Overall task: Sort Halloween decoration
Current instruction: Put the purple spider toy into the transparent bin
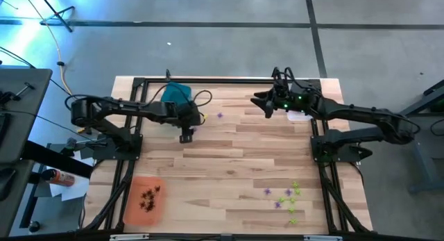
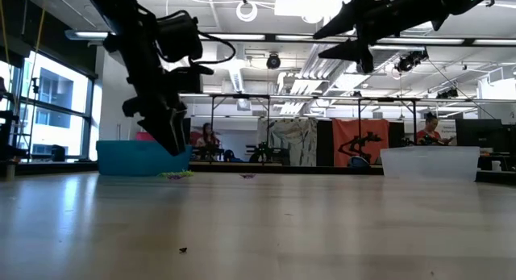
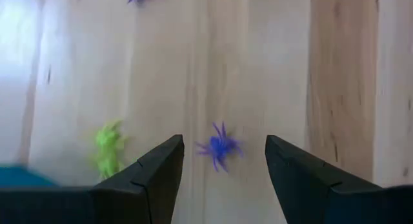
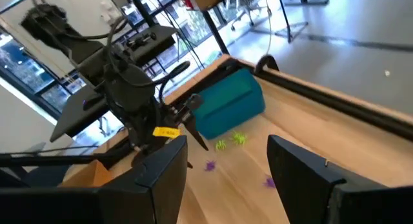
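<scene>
From above, your left gripper (image 1: 186, 137) hangs over the far half of the table (image 1: 229, 171), just in front of the teal tray (image 1: 177, 93), with its fingers spread and nothing between them. A purple trinket (image 1: 220, 115) lies a little to its right. Your right gripper (image 1: 266, 104) waits raised near the far right of the table, open and empty. More purple and green trinkets (image 1: 288, 198) are scattered at the near right, and dark ones (image 1: 149, 196) already sit in the orange tray (image 1: 132, 206).

At table height, the left gripper (image 2: 173, 143) hangs low in front of the teal tray (image 2: 137, 157), apparently not yet at the wood. A clear tray (image 2: 431, 161) stands to the right.

The left wrist view gives you your aim: a purple spider (image 3: 219, 147) lies on the wood between the two spread fingers (image 3: 158, 169), slightly nearer one of them, with a green trinket (image 3: 108, 146) off to the side. Centre on the purple one, come straight down until the tips reach the wood, then close slowly; it is tiny and will likely skid if nudged.

The right wrist view shows green trinkets (image 4: 231, 141) in front of the teal tray (image 4: 226, 111) and purple ones (image 4: 210, 165) nearer.
</scene>
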Tool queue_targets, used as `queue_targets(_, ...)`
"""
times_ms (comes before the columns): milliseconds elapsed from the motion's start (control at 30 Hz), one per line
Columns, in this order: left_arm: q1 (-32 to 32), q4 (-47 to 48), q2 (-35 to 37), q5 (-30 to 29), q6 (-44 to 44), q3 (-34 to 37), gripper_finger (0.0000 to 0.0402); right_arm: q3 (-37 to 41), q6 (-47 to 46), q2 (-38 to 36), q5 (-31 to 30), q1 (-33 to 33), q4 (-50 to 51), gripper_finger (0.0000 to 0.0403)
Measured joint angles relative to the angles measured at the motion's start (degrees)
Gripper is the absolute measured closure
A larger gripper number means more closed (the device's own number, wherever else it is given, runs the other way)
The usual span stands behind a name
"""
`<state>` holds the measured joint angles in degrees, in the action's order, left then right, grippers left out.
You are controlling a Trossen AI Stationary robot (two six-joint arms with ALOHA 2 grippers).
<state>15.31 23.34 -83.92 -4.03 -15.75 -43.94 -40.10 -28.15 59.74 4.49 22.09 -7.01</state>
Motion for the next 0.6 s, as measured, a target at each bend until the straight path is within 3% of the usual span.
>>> queue_targets(233, 0.0, 1.9, -5.1, -1.4, -12.0, -0.5, 0.0197, 0.0, -0.3, 1.4, 0.1, 0.0, -1.0, 0.0194)
queue_targets(600, 0.8, -0.7, -9.4, -2.1, -18.4, -0.8, 0.0197, 0.0, -2.0, 1.4, 0.2, 0.0, -3.6, 0.0194)
